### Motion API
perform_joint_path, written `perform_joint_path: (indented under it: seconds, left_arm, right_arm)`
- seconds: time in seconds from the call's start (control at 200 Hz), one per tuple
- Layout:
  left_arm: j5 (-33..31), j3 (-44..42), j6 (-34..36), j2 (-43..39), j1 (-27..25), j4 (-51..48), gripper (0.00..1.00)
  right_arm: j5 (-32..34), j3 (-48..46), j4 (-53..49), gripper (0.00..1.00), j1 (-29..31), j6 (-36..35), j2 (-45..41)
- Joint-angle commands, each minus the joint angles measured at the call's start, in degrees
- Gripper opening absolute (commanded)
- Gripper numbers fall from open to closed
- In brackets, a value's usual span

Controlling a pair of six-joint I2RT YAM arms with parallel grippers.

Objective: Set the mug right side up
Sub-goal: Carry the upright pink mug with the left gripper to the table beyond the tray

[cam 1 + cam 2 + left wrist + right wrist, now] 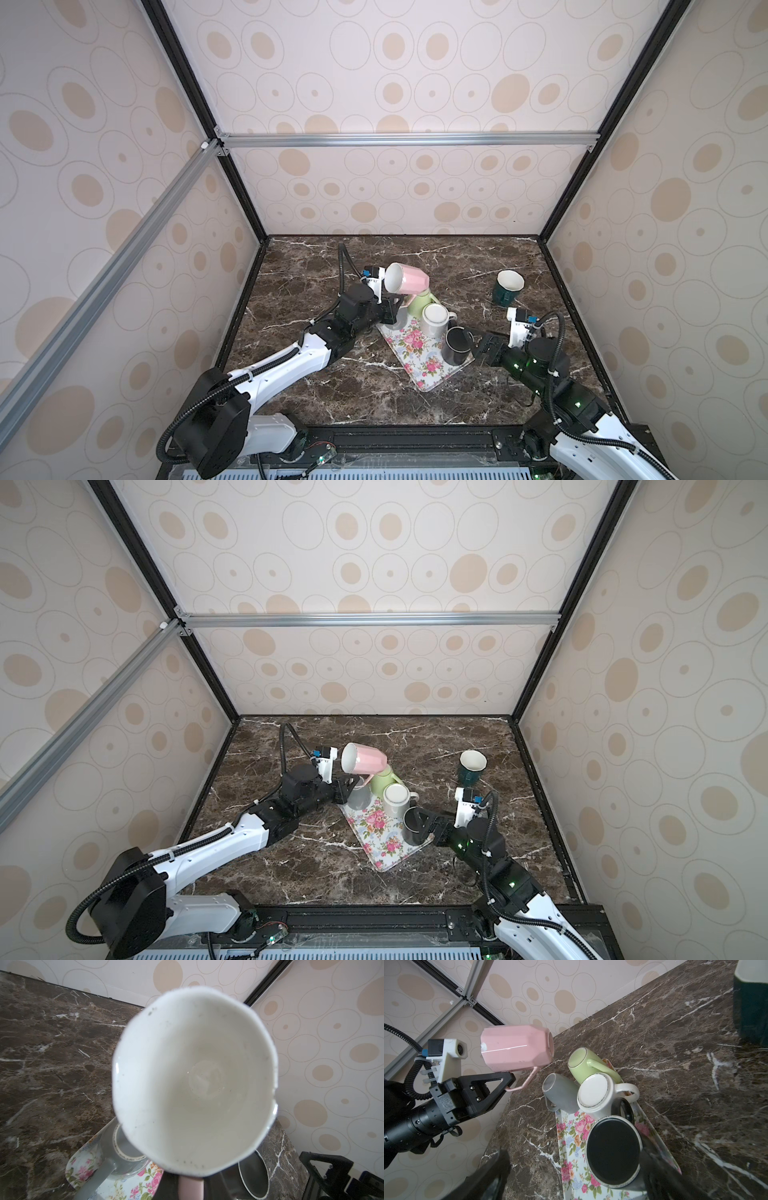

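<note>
Above the tray's (420, 376) far end, your left gripper (508, 1078) pinches the pink mug (405, 277) by its handle, tipped sideways and empty (roughly half turned, I'd judge), while four mugs (596, 1093) sit base-up on the tray and your right gripper (482, 347) gapes wide at the black mug (612, 1147).

pink-handled mug (195, 1080), white inside facing the camera, floral tray (83, 1167) and grey mug (124, 1147) behind, marble table (52, 1053)
</note>
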Motion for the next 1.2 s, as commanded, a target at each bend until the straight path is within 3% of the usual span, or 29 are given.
perform_joint_path:
  seconds: [0.0, 0.74, 1.055, 1.195]
  left_arm:
    - [-0.3, 2.5, 1.6, -3.1, 1.6, 4.5, 0.00]
    - [-4.1, 0.5, 4.3, -4.8, 10.9, -0.6, 0.00]
    - [-11.5, 0.7, 5.8, -3.4, 13.2, -3.4, 0.00]
    - [-17.9, 0.7, 6.5, -0.9, 13.5, -1.3, 0.00]
  right_arm:
    - [0.8, -0.9, -0.7, 1.00, 0.3, 0.6, -1.4]
    - [3.2, -1.6, -4.8, 1.00, 0.3, 1.6, -4.6]
    - [3.8, -2.1, -6.3, 1.00, 0.3, 1.0, -5.7]
    - [2.7, -2.8, -5.5, 1.00, 0.3, 0.0, -5.2]
